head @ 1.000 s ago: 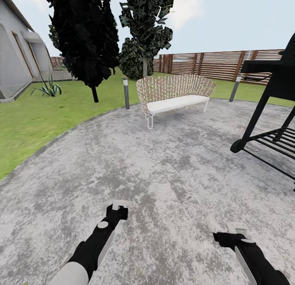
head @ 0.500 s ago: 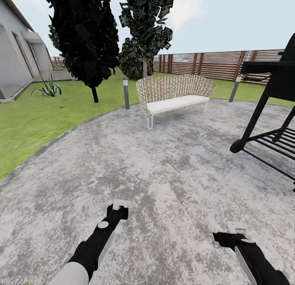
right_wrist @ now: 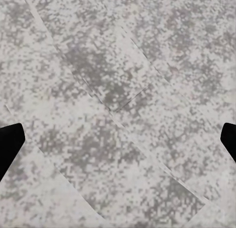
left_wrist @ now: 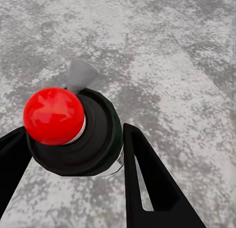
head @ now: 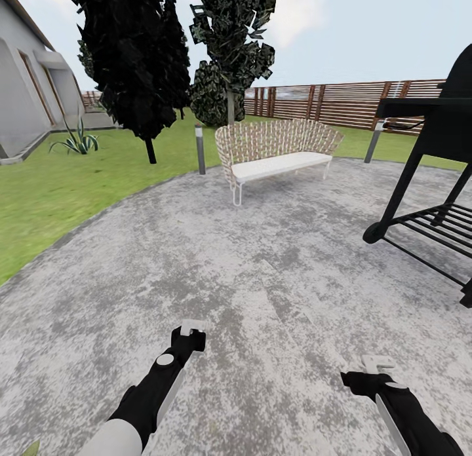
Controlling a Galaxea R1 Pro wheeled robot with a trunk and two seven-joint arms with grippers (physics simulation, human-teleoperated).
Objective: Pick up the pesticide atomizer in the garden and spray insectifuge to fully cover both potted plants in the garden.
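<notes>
In the left wrist view a dark round bottle, the pesticide atomizer, sits end-on between the two black fingers of my left gripper, which press on both its sides. It has a red ball on top and a pale grey spray head behind. In the head view my left gripper hangs low over the gravel patio of the garden. My right gripper hangs beside it, and the right wrist view shows its fingers wide apart over bare gravel. Of the potted plants, at most a green leaf tip shows, at the bottom left corner of the head view.
A wicker bench with a white seat stands at the patio's far edge, between two short bollard lights. A black grill stand is at the right. Lawn, dark trees, a spiky striped plant, a house wall and the slatted fence lie beyond.
The whole picture has slid slightly left, showing more of the grill, so the camera has moved. Both arms keep the same pose.
</notes>
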